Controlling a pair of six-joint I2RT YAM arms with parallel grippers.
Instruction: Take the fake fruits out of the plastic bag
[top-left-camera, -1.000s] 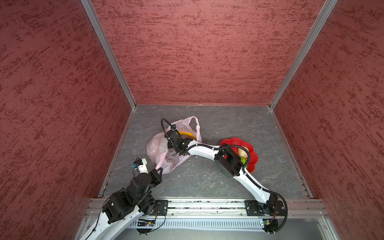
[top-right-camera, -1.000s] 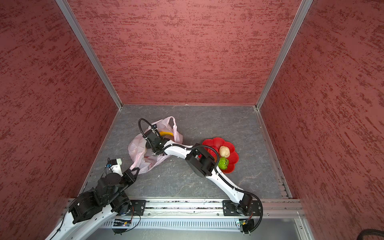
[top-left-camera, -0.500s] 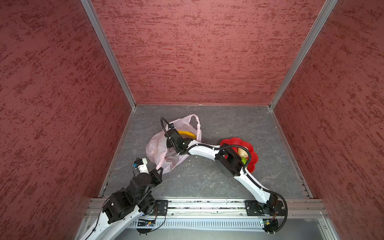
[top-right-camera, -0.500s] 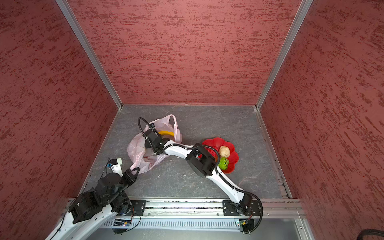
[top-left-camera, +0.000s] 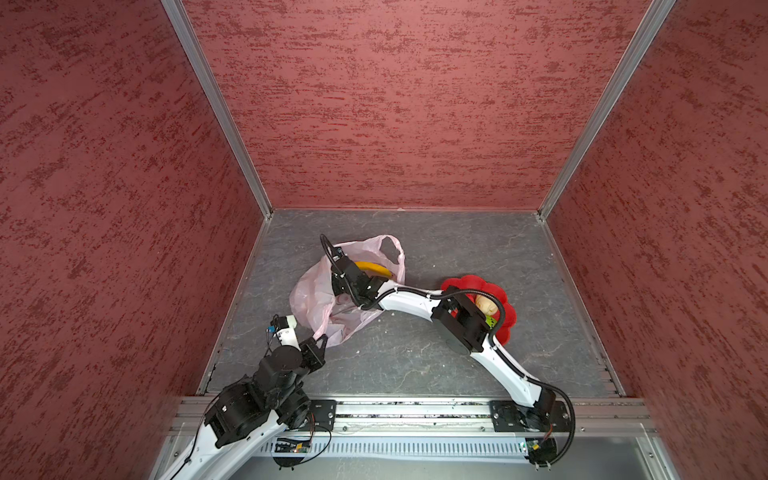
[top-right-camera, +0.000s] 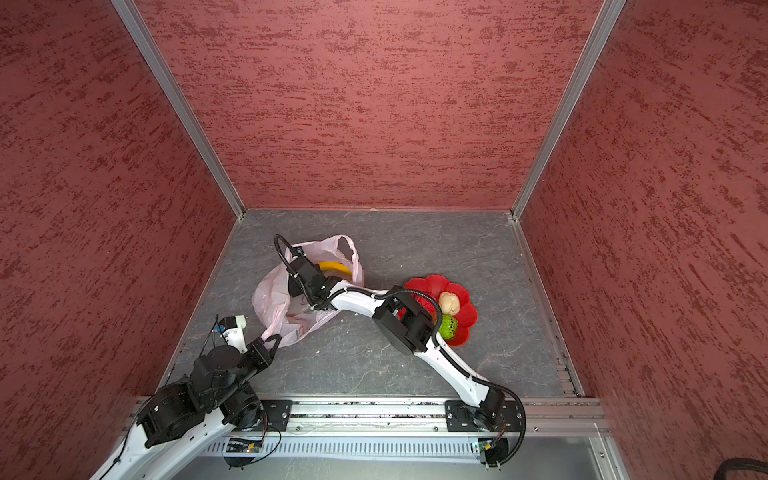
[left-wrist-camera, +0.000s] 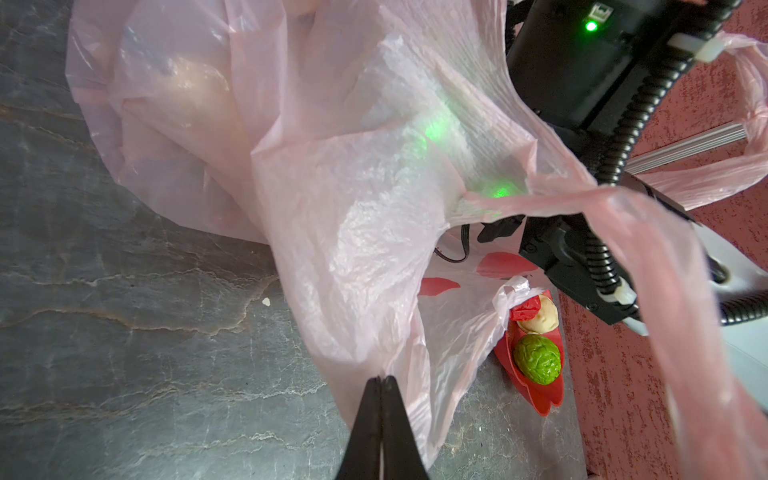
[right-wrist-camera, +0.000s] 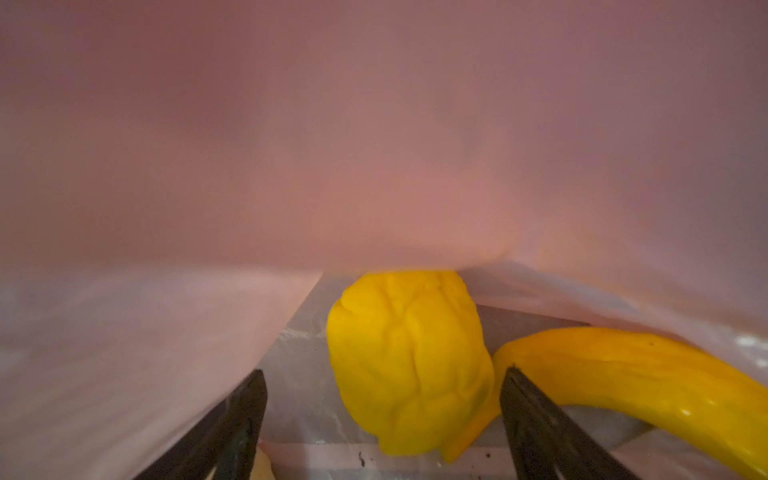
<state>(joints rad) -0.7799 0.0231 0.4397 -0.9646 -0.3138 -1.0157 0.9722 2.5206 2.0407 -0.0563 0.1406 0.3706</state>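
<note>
- The plastic bag (top-left-camera: 309, 299) lies left of centre on the grey floor (top-left-camera: 415, 357) in both top views. Its outline and its loop handle at the upper edge match where they were a second ago.
- The left gripper (left-wrist-camera: 381, 380), in the lower left of both top views, is still clamped on the bag's near edge. Its fingers are pressed together on the film, at the same spot as before.
- The right arm reaches across from the lower right, and its wrist sits in the bag's mouth, barely shifted from the earlier view.
- Inside the bag, the right gripper (right-wrist-camera: 385, 374) has its jaws spread wide and grasps nothing. The yellow ball (right-wrist-camera: 407, 357) sits between the fingers, with a clear gap on the left of the frame.
- The banana (right-wrist-camera: 631, 370) curves off toward the lower right of that wrist frame, touching the ball. In a top view it shows as a yellow arc (top-left-camera: 374, 266) in the bag's mouth, unmoved.
- The red plate (top-right-camera: 465, 297), right of centre, holds a beige ball (top-right-camera: 449, 303) and a green ball (top-right-camera: 449, 326) side by side, as it did earlier.
</note>
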